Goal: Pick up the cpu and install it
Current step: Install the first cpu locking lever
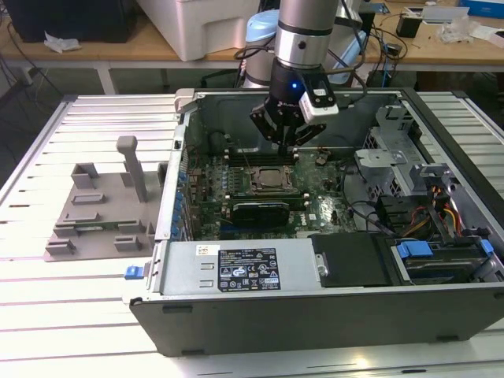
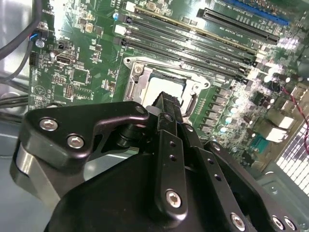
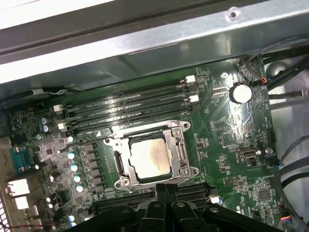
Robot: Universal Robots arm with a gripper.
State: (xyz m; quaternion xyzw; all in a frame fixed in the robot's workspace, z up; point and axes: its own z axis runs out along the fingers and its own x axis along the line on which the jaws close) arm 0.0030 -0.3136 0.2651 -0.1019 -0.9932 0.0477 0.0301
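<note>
Metal and lacquer surfaces
Beyond the matt black fingers (image 2: 169, 145), the cpu (image 3: 149, 157) top is dull silvery metal, faintly stained; the motherboard (image 3: 227, 140) is glossy green.

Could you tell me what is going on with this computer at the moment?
A robot arm reaches into the open case, with its end effector hanging over the motherboard near the socket. The cpu lies flat in the socket and nothing holds it. The end effector is shut and empty, so the cpu appears to be set in place already.
</note>
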